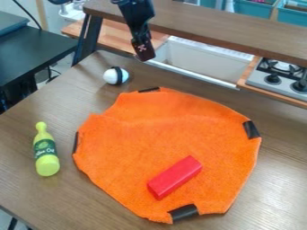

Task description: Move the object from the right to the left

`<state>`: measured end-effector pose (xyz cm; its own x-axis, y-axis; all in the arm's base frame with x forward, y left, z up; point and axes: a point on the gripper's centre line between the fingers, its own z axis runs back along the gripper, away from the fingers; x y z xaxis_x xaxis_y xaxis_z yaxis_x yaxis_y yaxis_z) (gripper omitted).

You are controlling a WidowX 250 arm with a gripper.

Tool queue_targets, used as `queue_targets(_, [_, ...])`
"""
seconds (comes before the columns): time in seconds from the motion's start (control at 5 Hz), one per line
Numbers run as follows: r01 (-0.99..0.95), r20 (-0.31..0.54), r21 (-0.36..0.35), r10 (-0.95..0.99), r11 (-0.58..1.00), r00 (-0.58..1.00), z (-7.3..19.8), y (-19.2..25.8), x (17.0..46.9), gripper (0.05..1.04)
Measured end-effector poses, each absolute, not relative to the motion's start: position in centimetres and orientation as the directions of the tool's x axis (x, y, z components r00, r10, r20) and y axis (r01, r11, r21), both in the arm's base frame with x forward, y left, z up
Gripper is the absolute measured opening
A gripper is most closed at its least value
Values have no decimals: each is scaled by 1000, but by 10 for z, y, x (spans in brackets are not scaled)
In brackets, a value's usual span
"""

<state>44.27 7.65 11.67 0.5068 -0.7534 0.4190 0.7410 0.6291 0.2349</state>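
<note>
"While the black gripper (144, 55) hangs beyond the orange cloth (144, 134), which step?"
"Approach, likely; open or closed, I can't tell. Next: reach the red block (174, 177) on the cloth, grip, shift left."

White sink (193, 59) beside stove (259, 80), teal bins (252, 9) beyond.

Red oblong block (174, 177), lying at a slant, on the orange cloth (162, 130), near its lower edge
</note>
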Motion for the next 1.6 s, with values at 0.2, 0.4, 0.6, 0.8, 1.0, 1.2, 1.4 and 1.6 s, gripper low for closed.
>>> queue_targets(0.2, [749, 406, 199, -749, 632, 523, 99, 76, 442, 999])
queue_targets(0.4, [772, 383, 222, -781, 596, 493, 88, 59, 445, 999])
queue_targets(0.6, [787, 403, 216, -787, 578, 467, 78, 33, 444, 999])
queue_targets(0.8, [703, 484, 239, -710, 670, 512, 75, 9, 432, 999])
queue_targets(1.0, [665, 539, 206, -650, 718, 536, 70, -29, 420, 1000])
queue_targets(1.2, [628, 612, 177, -584, 758, 534, 72, -54, 400, 999])
queue_targets(1.4, [641, 639, 121, -554, 758, 534, 67, -79, 379, 999])
queue_targets(1.6, [673, 623, 76, -562, 736, 544, 57, -90, 357, 999])
